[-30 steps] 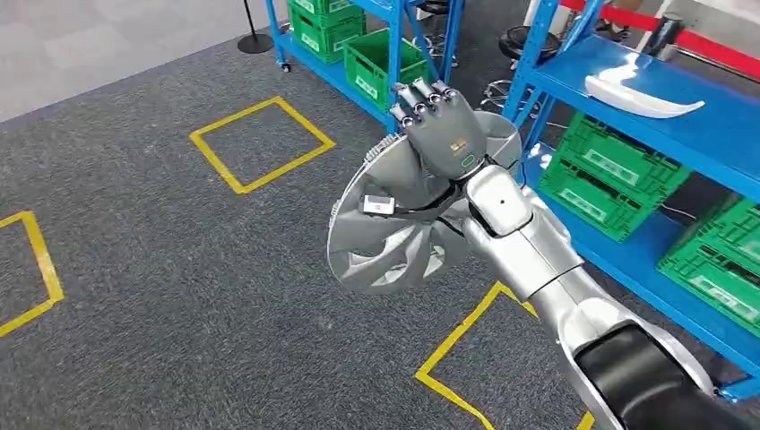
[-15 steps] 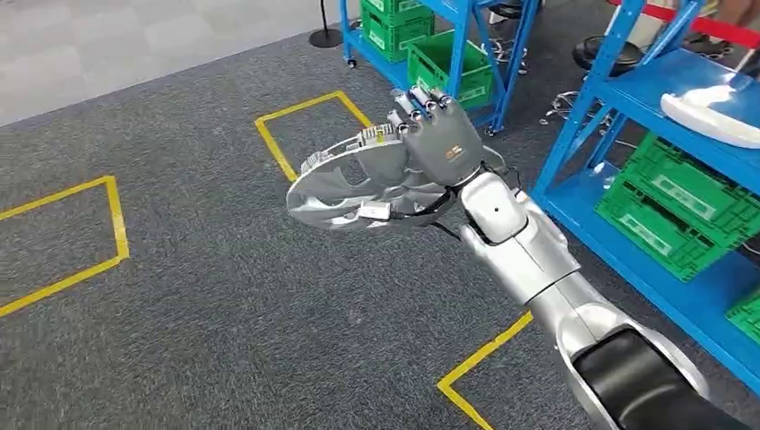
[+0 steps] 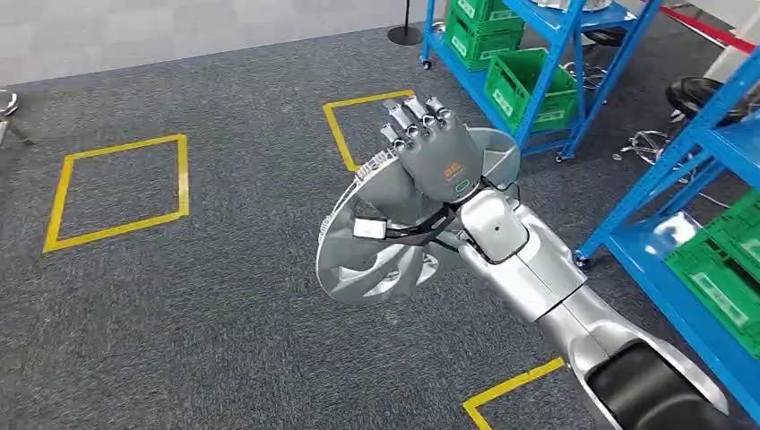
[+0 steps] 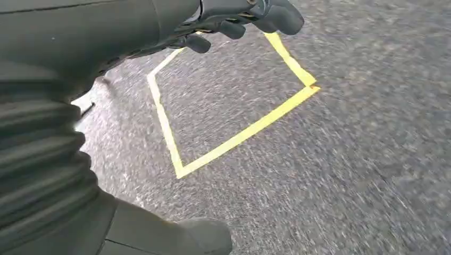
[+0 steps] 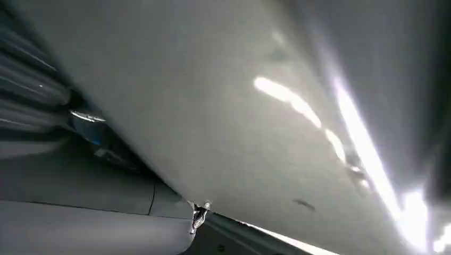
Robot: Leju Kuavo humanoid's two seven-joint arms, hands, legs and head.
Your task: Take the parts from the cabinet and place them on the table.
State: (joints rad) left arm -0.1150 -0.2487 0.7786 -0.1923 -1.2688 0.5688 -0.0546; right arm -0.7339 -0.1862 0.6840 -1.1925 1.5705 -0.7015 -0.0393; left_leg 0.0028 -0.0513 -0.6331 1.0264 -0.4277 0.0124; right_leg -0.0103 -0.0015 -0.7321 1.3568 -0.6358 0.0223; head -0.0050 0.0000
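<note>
A silver, spoked wheel-cover part point(image 3: 376, 260) hangs in the air over the grey carpet, tilted with its face toward the floor at the left. My right hand point(image 3: 439, 152) grips its upper rim, fingers hooked over the far edge, at the middle of the head view. The part's smooth grey surface point(image 5: 266, 133) lies close across the right wrist view, with bright glare on it. My left hand point(image 4: 106, 106) hangs over the carpet with its dark fingers point(image 4: 276, 16) and thumb point(image 4: 202, 239) apart and nothing between them.
A blue shelf rack point(image 3: 547, 27) with green crates point(image 3: 524, 85) stands at the back right. A second blue rack point(image 3: 708, 152) with a green crate point(image 3: 726, 269) is at the right edge. Yellow tape squares point(image 3: 116, 193) mark the carpet. A black stool point(image 3: 708, 94) stands between the racks.
The whole picture has shifted: the camera has turned left, away from the racks. The part went flatter half a second ago and now hangs steeper again, still in my right hand.
</note>
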